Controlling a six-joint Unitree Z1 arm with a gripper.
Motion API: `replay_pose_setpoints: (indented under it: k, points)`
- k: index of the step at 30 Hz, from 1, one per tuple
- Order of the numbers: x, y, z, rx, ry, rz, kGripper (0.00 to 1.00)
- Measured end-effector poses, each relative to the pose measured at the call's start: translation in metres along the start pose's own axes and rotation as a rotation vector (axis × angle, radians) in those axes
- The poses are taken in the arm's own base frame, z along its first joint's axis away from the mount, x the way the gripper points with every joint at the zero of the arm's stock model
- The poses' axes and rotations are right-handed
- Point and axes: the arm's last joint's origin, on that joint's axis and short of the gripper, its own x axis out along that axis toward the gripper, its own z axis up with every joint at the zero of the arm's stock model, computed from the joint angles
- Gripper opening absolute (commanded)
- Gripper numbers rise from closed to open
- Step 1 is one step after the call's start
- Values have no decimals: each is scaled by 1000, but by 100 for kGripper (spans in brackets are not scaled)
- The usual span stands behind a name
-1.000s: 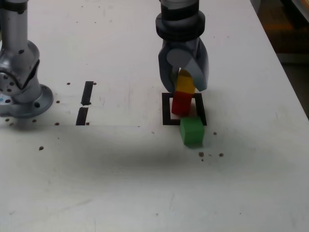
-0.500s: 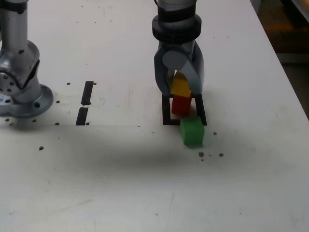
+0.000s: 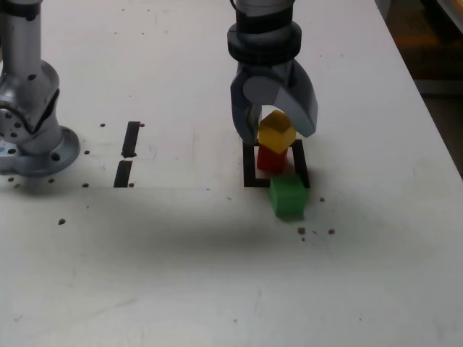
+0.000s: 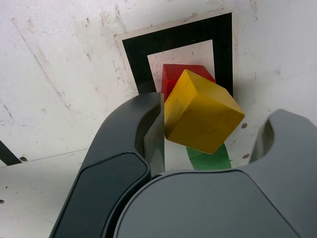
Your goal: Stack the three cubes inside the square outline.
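On the counter (image 3: 217,275), in the exterior view, the tool (image 3: 275,129) hangs over the outline (image 3: 250,168), its jaws apart with a gap showing only on the right side of the yellow cube (image 3: 276,136). That cube sits on the red cube (image 3: 270,160), which stands inside the outline. The yellow one looks turned corner-on, not squared to the red below it. The green cube (image 3: 289,196) lies on the counter just near of the outline's near right corner, touching or overlapping the black frame; I cannot tell which. Two short black bars (image 3: 128,153) lie well to the left, and the arm's base (image 3: 32,116) stands at the far left edge.

From the wrist view, the yellow cube (image 4: 202,112) fills the space between the jaws and is plainly twisted against the red cube (image 4: 184,79) under it, so its corners overhang. One jaw's inner face looks to be touching or very nearly touching the yellow cube's edge; the other jaw stands clear. The outline (image 4: 177,40) frames the red cube, and a sliver of the green cube (image 4: 210,159) shows beyond the yellow.

The risk I see is that touching jaw: if the tool lifts or swings while brushing the yellow cube, it could drag it off its skewed seat. A crooked second layer also gives the green cube a poor landing, and the stack could topple when it is set down.
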Motion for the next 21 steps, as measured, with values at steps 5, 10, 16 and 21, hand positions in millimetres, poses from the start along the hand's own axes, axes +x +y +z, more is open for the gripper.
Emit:
replay_pose_setpoints:
  k: [5, 10, 16, 21]
  points:
    - [-8, 0, -5, 3, -7, 25, 89]
    - [-22, 0, -13, 5, -30, 61, 96]
    - [-36, -9, -17, 29, -92, 72, 99]
    - [-36, -16, -17, 32, -112, 45, 99]
